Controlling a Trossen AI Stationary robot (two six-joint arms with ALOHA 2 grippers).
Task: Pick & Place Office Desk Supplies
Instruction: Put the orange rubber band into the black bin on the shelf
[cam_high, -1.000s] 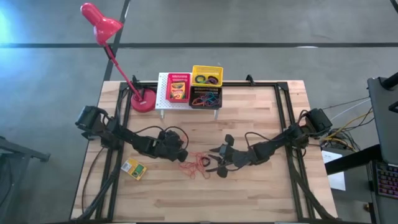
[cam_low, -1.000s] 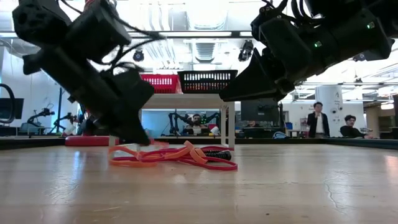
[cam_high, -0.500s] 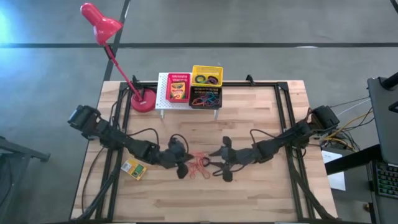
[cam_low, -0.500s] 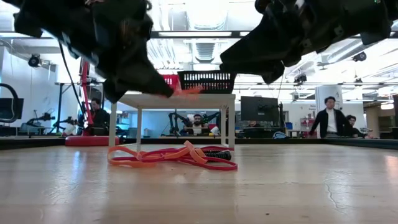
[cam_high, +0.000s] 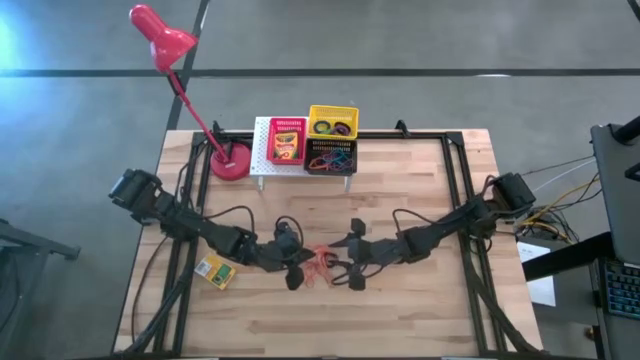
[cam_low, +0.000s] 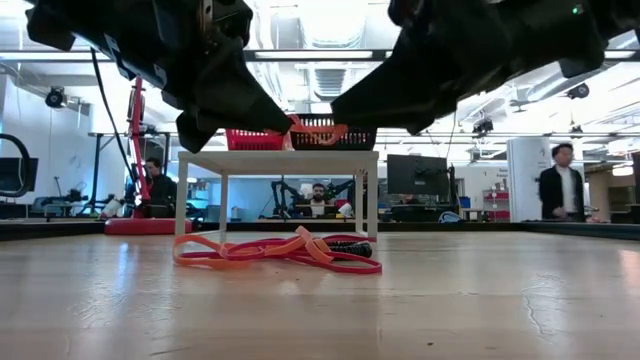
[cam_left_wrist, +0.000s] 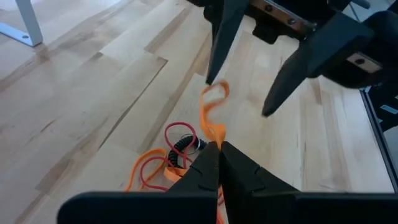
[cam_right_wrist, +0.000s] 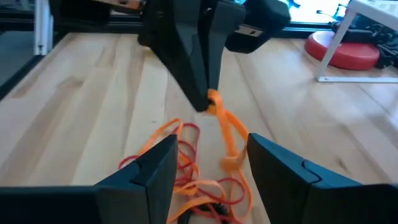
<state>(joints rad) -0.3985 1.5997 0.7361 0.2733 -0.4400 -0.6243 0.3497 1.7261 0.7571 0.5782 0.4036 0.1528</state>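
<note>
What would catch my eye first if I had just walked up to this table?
Probably the left gripper, shut on an orange rubber band and holding it up in the air at mid-table, while the open right gripper faces it with its fingers either side of the dangling loop. Right beneath them a tangle of rubber bands lies on the wood, and a red desk lamp leans over the far left corner.

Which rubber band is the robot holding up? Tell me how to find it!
Start at the wooden table and look between the two arms. The left pincer, shut, pinches one orange rubber band in the air. The other bands lie tangled flat on the wood below; only this one dangles.
</note>
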